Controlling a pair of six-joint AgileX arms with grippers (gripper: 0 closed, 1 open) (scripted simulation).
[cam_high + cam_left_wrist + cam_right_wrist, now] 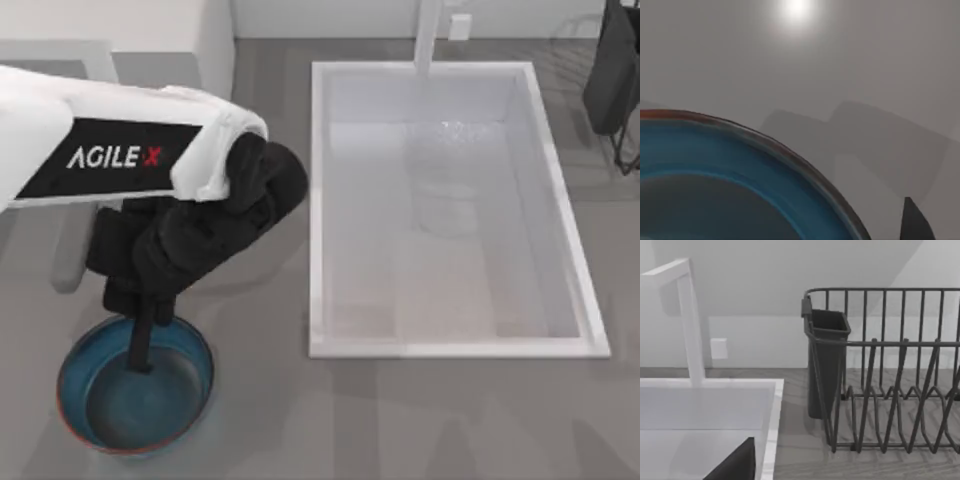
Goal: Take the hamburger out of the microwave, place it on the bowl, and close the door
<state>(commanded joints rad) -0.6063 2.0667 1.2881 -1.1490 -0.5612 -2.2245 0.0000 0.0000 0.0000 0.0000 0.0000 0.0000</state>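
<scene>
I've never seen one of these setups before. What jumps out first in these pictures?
First, the big white left arm marked AGILEX, reaching in from the top view's left, with its black left gripper hanging down into the teal-blue bowl at the table's front left. Next, the large white sink fills the middle and right. A dark wire dish rack stands beside the sink.

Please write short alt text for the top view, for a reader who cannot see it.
The left arm's black hand reaches down into a round teal-blue bowl with a reddish-brown rim at the grey table's left. A large white rectangular sink lies to the right.
</scene>
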